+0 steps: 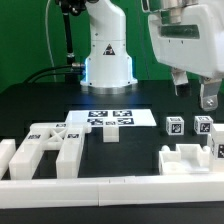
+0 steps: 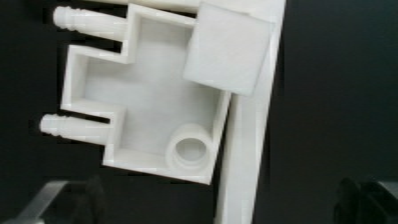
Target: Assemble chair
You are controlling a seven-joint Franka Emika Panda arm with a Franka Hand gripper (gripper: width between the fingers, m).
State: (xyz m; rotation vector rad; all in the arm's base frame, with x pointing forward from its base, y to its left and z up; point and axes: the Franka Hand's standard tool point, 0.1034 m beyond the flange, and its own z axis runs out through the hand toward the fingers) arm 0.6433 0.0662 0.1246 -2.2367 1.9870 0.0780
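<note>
Black table (image 1: 30, 108). On it: the marker board (image 1: 110, 117) in the mid, w/ a small white block (image 1: 110, 134) just in front. Big white chair pieces (image 1: 45, 150) lie on the exterior view's left. A flat frame piece (image 1: 187, 158) & small tagged legs (image 1: 176, 125) lie on its right. A long white rail (image 1: 100, 187) runs along the front edge.

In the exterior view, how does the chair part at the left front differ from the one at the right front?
The left chair part is wider, built of long bars with gaps between; the right chair part is more compact, with a notched top. The left chair part lies far from the open gripper; the right chair part sits nearer, almost below it. Both are matte white and lie against the front rail.
</note>
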